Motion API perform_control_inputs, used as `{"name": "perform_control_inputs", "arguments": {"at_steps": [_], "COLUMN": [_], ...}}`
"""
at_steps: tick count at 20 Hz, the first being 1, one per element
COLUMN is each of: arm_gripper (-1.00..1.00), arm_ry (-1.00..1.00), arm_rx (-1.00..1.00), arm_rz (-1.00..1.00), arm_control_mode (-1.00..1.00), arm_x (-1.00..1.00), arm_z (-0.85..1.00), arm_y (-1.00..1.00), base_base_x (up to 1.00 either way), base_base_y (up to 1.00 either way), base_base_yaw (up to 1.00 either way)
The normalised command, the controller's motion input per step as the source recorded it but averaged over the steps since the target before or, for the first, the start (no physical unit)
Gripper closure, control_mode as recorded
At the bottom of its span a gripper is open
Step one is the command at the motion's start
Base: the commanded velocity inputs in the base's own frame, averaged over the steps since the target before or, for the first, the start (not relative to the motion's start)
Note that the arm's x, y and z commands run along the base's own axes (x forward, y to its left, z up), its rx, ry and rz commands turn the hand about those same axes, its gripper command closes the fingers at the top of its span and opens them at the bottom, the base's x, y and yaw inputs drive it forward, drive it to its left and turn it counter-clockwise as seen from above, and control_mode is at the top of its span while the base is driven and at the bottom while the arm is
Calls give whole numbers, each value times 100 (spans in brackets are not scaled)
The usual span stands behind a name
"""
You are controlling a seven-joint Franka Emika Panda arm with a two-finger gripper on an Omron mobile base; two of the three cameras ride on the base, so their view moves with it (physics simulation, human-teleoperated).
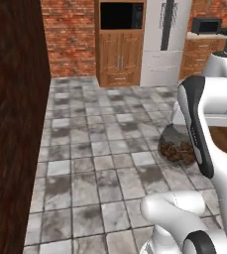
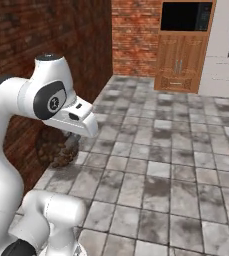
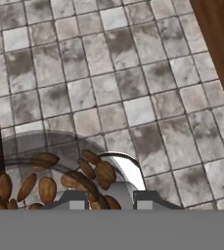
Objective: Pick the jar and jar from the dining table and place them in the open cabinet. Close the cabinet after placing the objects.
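Note:
A clear glass jar point(image 3: 50, 183) with dark brown bean-like bits hangs above the tiled floor, and my gripper point(image 3: 110, 197) is shut on it. In the hand view the two fingertips point(image 3: 73, 199) press on the jar's near side at the bottom edge. From the left base camera the jar point(image 1: 177, 150) shows beside my forearm. From the right base camera the jar point(image 2: 56, 147) hangs under the white hand, close to the dark wall. The dining table and the cabinet are out of view.
A dark brick wall point(image 1: 11, 124) runs along the left. Across the grey tiled floor point(image 1: 100, 149) stand a brick wall point(image 1: 70, 34), a tall wooden unit with a black oven point(image 1: 120, 49), a white fridge point(image 1: 164, 44) and a drawer counter point(image 1: 199, 52). A brown wood surface point(image 3: 218, 44) lies at the right.

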Motion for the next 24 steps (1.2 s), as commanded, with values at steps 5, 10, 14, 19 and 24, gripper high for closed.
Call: {"name": "perform_control_inputs", "arguments": {"at_steps": [5,10,14,19,24], "arm_gripper": [100,100,100,100,100], "arm_ry": [0,0,0,0,0], "arm_rx": [0,0,0,0,0], "arm_rz": [0,0,0,0,0], "arm_control_mode": [100,100,100,100,100], "arm_x": [0,0,0,0,0], "arm_z": [0,0,0,0,0], "arm_y": [0,0,0,0,0], "base_base_x": [100,100,76,29,40], "base_base_y": [27,24,7,14,27], "base_base_yaw": [-4,-2,-27,-83,-78]}}
